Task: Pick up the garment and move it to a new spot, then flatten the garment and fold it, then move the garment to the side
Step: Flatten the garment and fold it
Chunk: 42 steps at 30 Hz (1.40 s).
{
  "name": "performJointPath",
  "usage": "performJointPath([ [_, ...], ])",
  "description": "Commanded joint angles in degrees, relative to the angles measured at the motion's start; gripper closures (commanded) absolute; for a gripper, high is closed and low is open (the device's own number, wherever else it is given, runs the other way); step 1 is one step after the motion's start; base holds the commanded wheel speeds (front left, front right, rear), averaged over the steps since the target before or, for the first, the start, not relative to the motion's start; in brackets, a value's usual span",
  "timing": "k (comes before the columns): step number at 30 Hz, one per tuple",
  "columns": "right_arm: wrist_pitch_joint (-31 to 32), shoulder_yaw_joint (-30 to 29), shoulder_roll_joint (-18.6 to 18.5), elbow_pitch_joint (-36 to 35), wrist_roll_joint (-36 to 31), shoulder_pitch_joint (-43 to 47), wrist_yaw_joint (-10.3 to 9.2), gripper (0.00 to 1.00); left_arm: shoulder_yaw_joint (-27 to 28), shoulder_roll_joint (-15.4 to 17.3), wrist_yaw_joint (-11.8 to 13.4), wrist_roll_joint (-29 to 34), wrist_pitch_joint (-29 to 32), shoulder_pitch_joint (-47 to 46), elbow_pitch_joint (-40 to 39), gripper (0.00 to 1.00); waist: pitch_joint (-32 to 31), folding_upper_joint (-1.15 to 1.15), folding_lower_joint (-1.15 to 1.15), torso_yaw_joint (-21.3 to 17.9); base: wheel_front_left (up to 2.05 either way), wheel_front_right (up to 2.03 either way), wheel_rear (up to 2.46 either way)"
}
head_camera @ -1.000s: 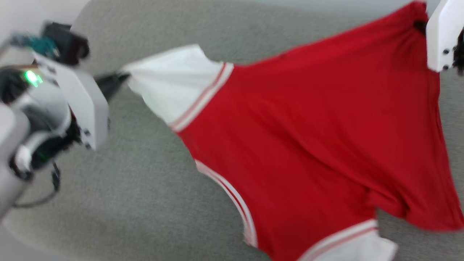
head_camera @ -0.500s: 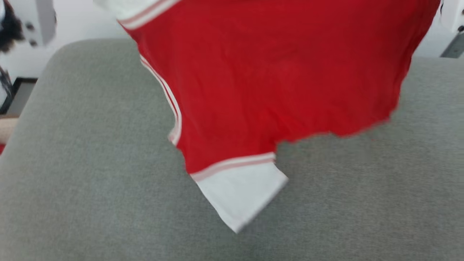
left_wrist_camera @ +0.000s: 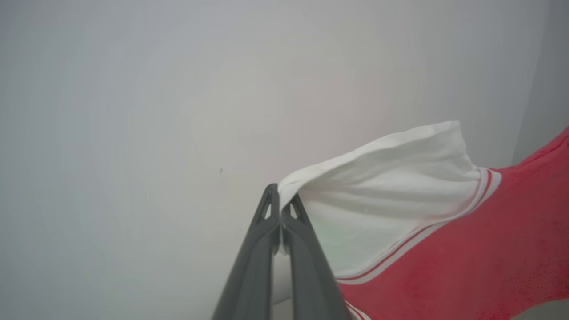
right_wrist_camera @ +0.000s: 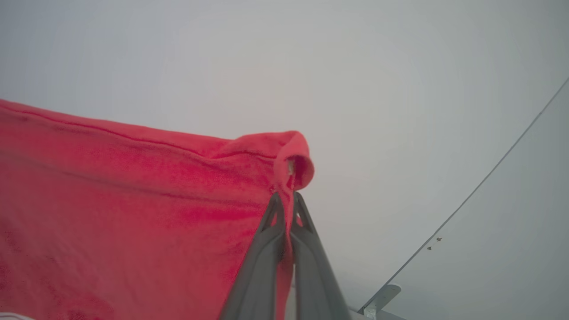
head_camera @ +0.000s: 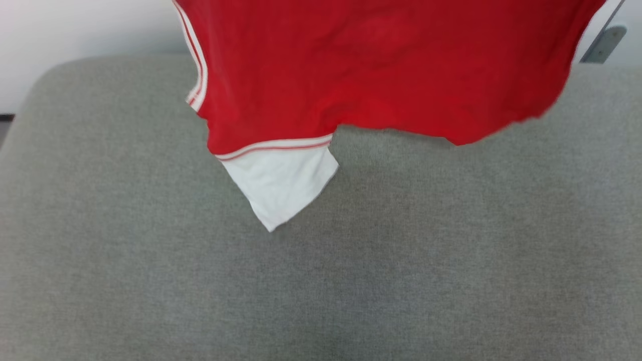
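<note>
Lifted higher than half a second ago, the garment (head_camera: 381,65) is seen in the head view hanging from the top of that view, over the far edge of the grey cushion (head_camera: 150,250). One white sleeve end (head_camera: 281,183) dangles lowest, toward the cushion's middle; whether it touches the fabric cannot be told. The near half of the cushion and both its side edges are left bare, so open room is offered all around. A pale wall (head_camera: 75,25) is seen beyond the far edge, and a grey bracket (head_camera: 604,42) beyond the far right corner, just beside the red hem.

From the left wrist view, the left gripper (left_wrist_camera: 281,203) is seen pinched tight on the rim of the second white sleeve (left_wrist_camera: 386,195), with the red body stretched away to the right. Plain wall lies behind it.

From the right wrist view, the right gripper (right_wrist_camera: 284,200) is seen clamped on a bunched red corner of the garment, the cloth drawn taut to the left. Bare wall lies behind, with the bracket low at the right.
</note>
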Motion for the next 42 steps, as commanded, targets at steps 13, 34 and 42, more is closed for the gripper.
performJointPath([
  [13, -16.82, -4.91, 6.51, 7.36, -12.86, -11.18, -0.11, 1.00, -0.74, -6.60, -0.74, 7.25, -13.67, -17.83, 14.30, 1.00, 19.58, 0.00, 0.00, -1.24, 0.00, 0.00, 0.00],
  [34, -38.25, -2.35, 7.99, 28.54, -22.91, -11.33, -0.11, 1.00, -7.67, -9.79, -0.81, 5.81, -32.00, -13.86, 21.12, 1.00, 21.71, 0.00, 0.00, 1.80, 0.00, 0.00, 0.00],
  [42, -33.47, 6.36, 5.71, 26.08, -8.88, 1.51, -0.11, 1.00, -17.66, -0.09, -0.82, -5.39, -19.62, 5.32, 7.24, 1.00, 14.21, 0.00, 0.00, 1.88, 0.00, 0.00, 0.00],
])
